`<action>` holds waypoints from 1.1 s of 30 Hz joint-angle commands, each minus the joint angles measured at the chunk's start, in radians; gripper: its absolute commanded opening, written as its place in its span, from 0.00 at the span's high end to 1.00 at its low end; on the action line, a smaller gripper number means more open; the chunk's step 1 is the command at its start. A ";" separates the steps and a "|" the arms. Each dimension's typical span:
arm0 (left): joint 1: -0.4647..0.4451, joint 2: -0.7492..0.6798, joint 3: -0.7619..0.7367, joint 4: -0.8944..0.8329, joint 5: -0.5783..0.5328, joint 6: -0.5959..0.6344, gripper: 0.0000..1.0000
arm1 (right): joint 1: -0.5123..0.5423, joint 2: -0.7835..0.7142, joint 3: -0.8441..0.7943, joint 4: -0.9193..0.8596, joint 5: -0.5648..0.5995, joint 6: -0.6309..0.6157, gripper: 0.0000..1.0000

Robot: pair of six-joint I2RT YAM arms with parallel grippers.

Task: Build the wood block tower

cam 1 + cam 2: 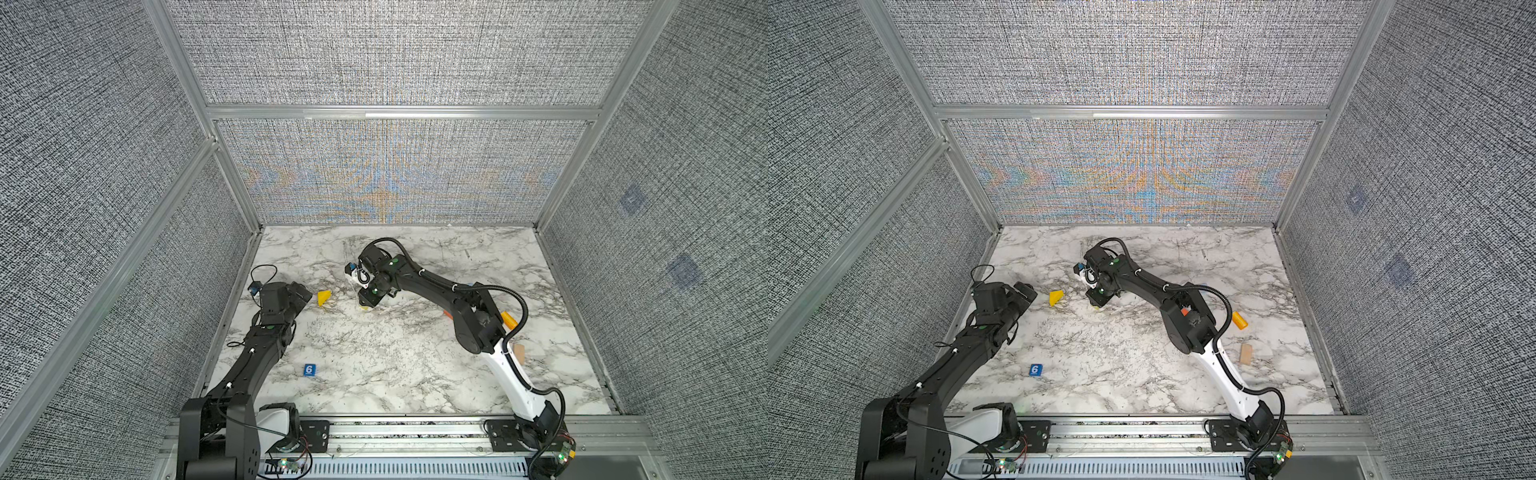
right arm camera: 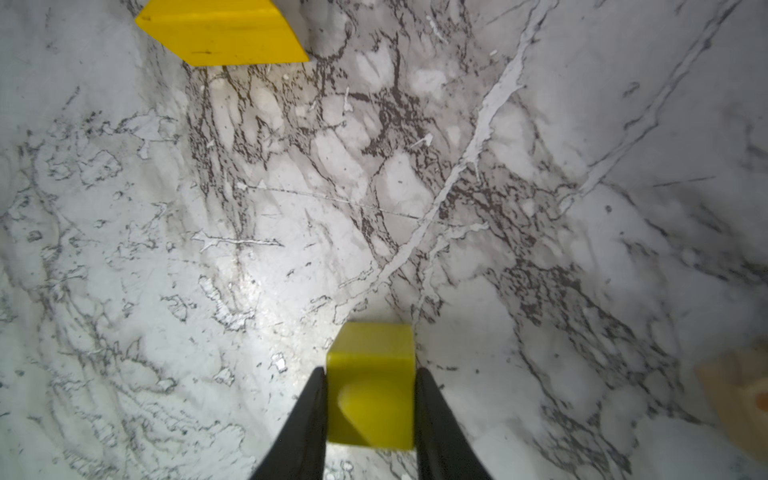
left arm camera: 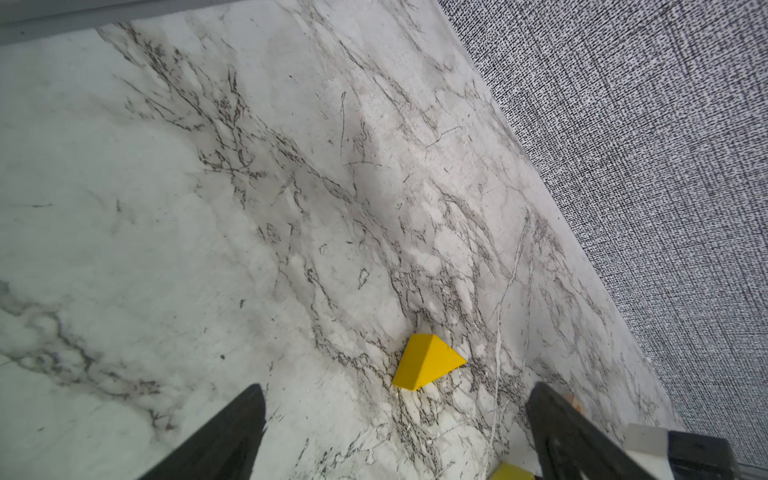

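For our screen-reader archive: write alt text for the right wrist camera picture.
The right pincer has its two black fingers shut on a yellow-green cube, seen against a white marble tabletop. A yellow wedge lies on the marble ahead of it, cut off by the frame's edge. A blurred tan block shows off to one side.

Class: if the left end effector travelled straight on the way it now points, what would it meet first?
Probably the yellow wedge, lying on the table just ahead of the open left end effector, roughly in line with the gap between its fingers; height is hard to judge.
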 commanded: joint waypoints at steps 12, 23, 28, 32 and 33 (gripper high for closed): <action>-0.033 -0.012 0.050 -0.116 0.134 0.001 0.04 | 0.008 -0.186 -0.178 0.042 0.080 0.124 0.77; -0.337 0.136 0.169 -0.222 -0.050 0.004 0.06 | -0.007 -0.447 -0.520 0.147 0.218 0.380 0.77; -0.462 0.257 0.232 -0.222 -0.106 -0.002 0.06 | -0.036 -0.537 -0.666 0.193 0.280 0.456 0.81; -0.540 0.348 0.303 -0.231 -0.131 0.004 0.06 | -0.075 -0.571 -0.741 0.220 0.294 0.471 0.82; -0.558 0.364 0.327 -0.247 -0.141 0.012 0.06 | -0.085 -0.575 -0.753 0.226 0.294 0.471 0.82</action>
